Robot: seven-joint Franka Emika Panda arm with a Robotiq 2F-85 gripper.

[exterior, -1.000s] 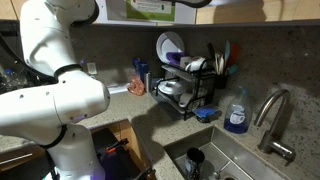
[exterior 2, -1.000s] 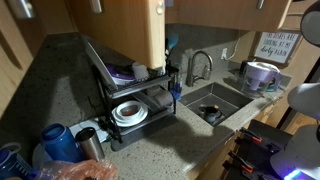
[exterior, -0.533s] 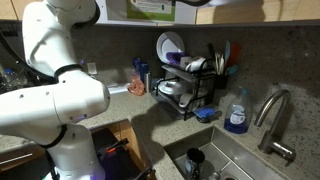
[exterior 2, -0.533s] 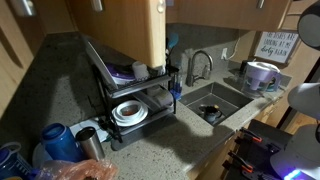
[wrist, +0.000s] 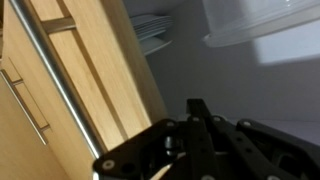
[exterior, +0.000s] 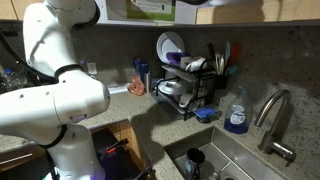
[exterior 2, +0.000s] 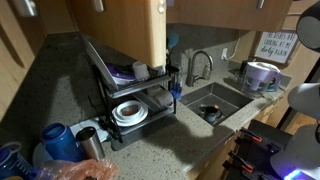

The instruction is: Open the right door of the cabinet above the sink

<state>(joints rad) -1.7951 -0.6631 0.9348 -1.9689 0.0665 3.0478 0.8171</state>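
The pale wooden cabinet door (exterior 2: 125,35) above the counter stands swung open, seen nearly edge-on over the black dish rack. In the wrist view the door (wrist: 95,75) fills the left side, with its long metal bar handle (wrist: 55,85) running down it. My gripper (wrist: 200,112) sits low in the middle, to the right of the door edge, with its dark fingers together and nothing between them. Behind it the cabinet interior shows stacked plates (wrist: 152,30) and a clear plastic container (wrist: 260,22). The sink (exterior 2: 212,100) with its curved faucet (exterior 2: 198,64) lies below, and also shows in an exterior view (exterior: 235,160).
A black dish rack (exterior: 188,85) with plates and bowls stands on the speckled counter (exterior 2: 60,80). A blue soap bottle (exterior: 236,112) stands by the faucet (exterior: 275,115). My white arm (exterior: 55,80) fills the near side. A low drawer (exterior: 120,150) stands shut.
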